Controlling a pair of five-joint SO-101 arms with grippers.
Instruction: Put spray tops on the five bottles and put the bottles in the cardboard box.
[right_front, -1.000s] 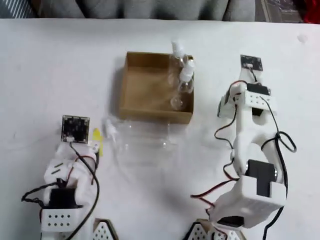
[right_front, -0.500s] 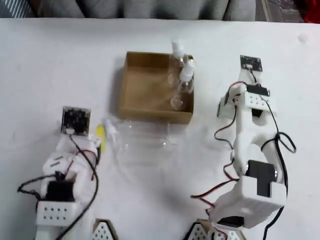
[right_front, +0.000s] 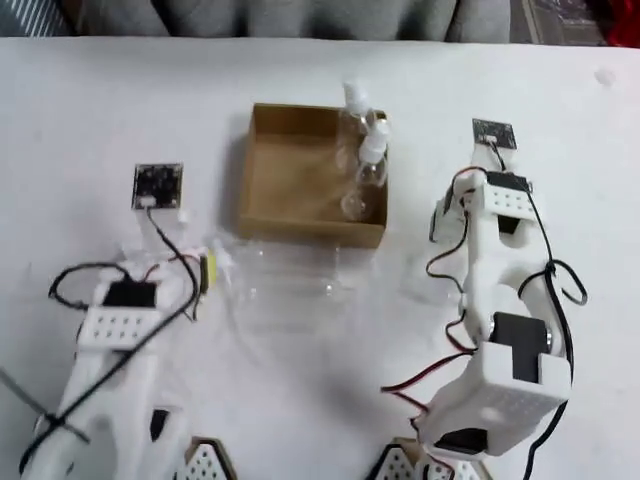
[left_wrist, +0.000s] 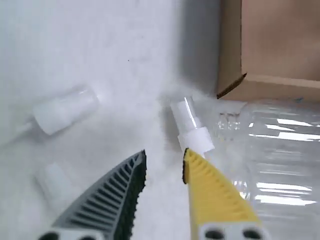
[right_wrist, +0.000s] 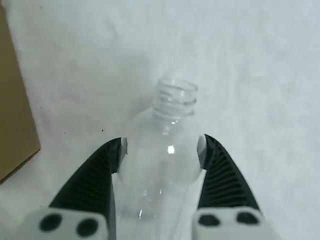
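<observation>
Spray top (left_wrist: 191, 131), on its side on the bench (left_wrist: 90, 40) with its clear end toward a corner of the cardboard box (right_front: 290, 180), sits just off the yellow fingertip (left_wrist: 200, 170) of my left hand (left_wrist: 164, 161), whose jaws stand narrowly apart with nothing between them. As I read it, the step is picking this top up, and to do it well I would widen the jaws a little, slide the hand sideways until the white collar lies squarely between them, and close on the collar, not on the thin clear end. Another loose top (left_wrist: 62, 111) lies near it on the bench. Further right, clear bottles (right_front: 290, 282) lie against the front wall of the box, close enough that a careless sweep could roll them. Two capped bottles (right_front: 365, 150) already rest along the box's right side. At far right, my right hand (right_wrist: 161, 144) grips the body of an uncapped bottle (right_wrist: 167, 115), its threaded neck clear of the jaws; I judge it should hold steady there so the top can be brought straight onto the threads.
</observation>
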